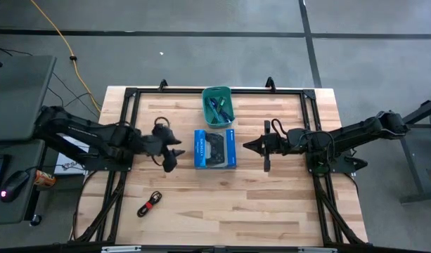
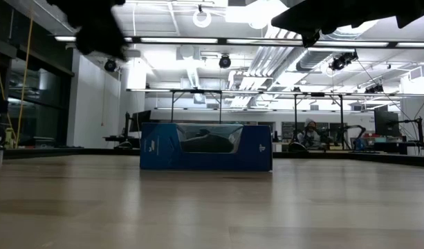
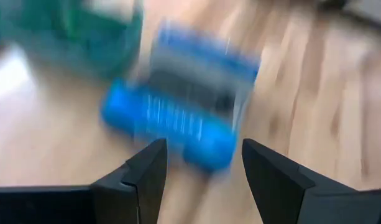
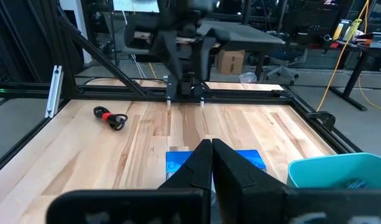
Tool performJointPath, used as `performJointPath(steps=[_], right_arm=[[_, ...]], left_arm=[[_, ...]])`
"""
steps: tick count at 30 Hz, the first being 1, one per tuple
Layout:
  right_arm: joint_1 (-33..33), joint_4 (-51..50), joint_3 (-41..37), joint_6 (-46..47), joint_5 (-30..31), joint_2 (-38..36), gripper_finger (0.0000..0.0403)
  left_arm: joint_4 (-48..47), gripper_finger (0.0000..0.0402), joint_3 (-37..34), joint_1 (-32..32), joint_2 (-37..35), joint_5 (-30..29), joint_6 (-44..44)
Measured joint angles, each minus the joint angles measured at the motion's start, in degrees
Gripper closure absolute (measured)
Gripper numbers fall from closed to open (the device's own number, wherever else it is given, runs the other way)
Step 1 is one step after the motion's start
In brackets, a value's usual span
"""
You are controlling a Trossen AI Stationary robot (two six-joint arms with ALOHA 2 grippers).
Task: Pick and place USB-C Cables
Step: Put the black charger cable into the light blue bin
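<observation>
A black cable bundle with a red band [image 1: 150, 204] lies flat on the table near its front left; it also shows in the right wrist view [image 4: 110, 117]. Other cables, green and blue [image 1: 219, 107], lie inside the teal bin [image 1: 205, 112]. My left gripper [image 1: 174, 153] hangs open above the table, left of the blue controller box [image 1: 215, 149], with its fingers toward the box [image 3: 184, 118]. My right gripper [image 1: 246, 146] is shut [image 4: 210, 155] and hovers right of the box. Neither gripper holds anything.
The blue controller box [image 2: 206, 146] stands mid-table between the two grippers, and the teal bin [image 4: 339, 171] sits just behind it toward the far edge. A black frame [image 1: 124, 126] runs around the tabletop. Bare wood stretches across the near half around the black cable.
</observation>
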Motion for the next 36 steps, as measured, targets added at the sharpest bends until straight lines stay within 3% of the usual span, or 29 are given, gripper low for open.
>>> performJointPath(steps=[4, 7, 14, 24, 31, 36], right_arm=[[0.0, -0.2, 0.0, -0.1, 0.0, 0.0, 0.0403], [0.0, -0.4, 0.0, -0.1, 0.0, 0.0, 0.0403], [0.0, -0.4, 0.0, 0.0, 0.0, 0.0, 0.0403], [0.0, -0.6, 0.0, 0.0, 0.0, 0.0, 0.0403], [0.0, -0.6, 0.0, 0.0, 0.0, 0.0, 0.0403], [0.0, -0.7, 0.0, 0.0, 0.0, 0.0, 0.0403]], left_arm=[[-20.6, 0.0213, 6.6, -3.4, 5.7, 8.9, -13.7], [-27.5, 0.0213, 7.0, -8.4, 9.4, 14.5, -24.2], [-28.8, 0.0213, 6.9, -23.9, 18.4, 18.3, -42.5], [-27.6, 0.0213, 6.9, -42.3, 26.1, 17.7, -70.6], [-17.4, 0.0213, 6.9, -43.2, 30.9, 16.6, -70.9], [-16.8, 0.0213, 6.9, -42.5, 32.3, 16.4, -70.3]])
